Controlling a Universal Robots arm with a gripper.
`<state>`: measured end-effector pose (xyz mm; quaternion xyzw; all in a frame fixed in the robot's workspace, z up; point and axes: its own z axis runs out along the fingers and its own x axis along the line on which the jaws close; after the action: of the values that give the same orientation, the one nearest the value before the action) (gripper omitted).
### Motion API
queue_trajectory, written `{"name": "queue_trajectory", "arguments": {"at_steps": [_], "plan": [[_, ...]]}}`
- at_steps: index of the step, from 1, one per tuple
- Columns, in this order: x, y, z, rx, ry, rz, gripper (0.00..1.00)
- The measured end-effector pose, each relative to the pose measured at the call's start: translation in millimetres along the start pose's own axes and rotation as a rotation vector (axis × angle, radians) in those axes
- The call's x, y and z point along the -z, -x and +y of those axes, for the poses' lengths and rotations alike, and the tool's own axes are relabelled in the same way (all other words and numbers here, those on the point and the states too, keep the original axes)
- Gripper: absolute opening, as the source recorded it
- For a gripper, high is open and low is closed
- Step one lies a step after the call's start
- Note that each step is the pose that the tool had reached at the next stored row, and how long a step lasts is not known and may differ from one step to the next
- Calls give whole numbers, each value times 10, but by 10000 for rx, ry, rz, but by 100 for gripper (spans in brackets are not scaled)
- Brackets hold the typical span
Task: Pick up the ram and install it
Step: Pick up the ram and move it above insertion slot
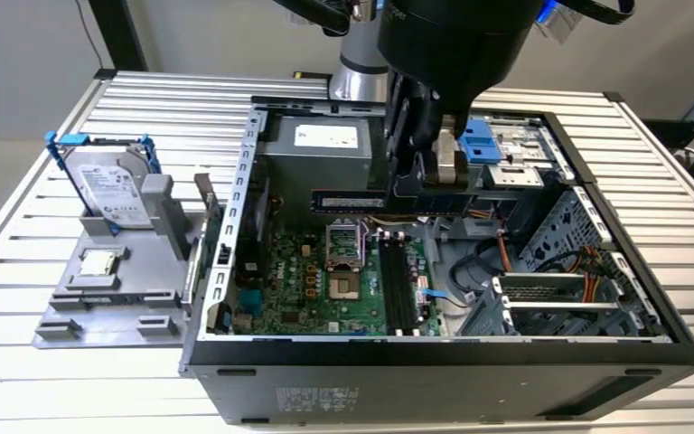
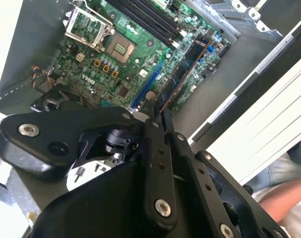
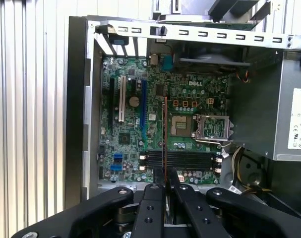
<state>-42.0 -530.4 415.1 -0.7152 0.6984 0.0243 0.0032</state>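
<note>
- A long, thin bluish-green ram stick (image 1: pixel 344 201) is gripped near its middle by the closed black tool (image 3: pixel 166 174).
- Beneath the tool, the black memory slots (image 3: pixel 180 159) on the green motherboard (image 3: pixel 152 130) lie crosswise to the stick; alignment is judged necessary before seating.

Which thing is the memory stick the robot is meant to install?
Find the open black computer case on the slatted metal table. Above its green motherboard, the black gripper grips the ram, a long, thin bluish board with dark chips. Unlike the boxy silver hard drive outside the case, it is a slim strip.
</note>
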Motion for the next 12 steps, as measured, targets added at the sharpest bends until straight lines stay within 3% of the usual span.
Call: {"name": "queue_trajectory", "arguments": {"at_steps": [12], "plan": [[-12,59,-8,-363,-15,-10,0]]}}
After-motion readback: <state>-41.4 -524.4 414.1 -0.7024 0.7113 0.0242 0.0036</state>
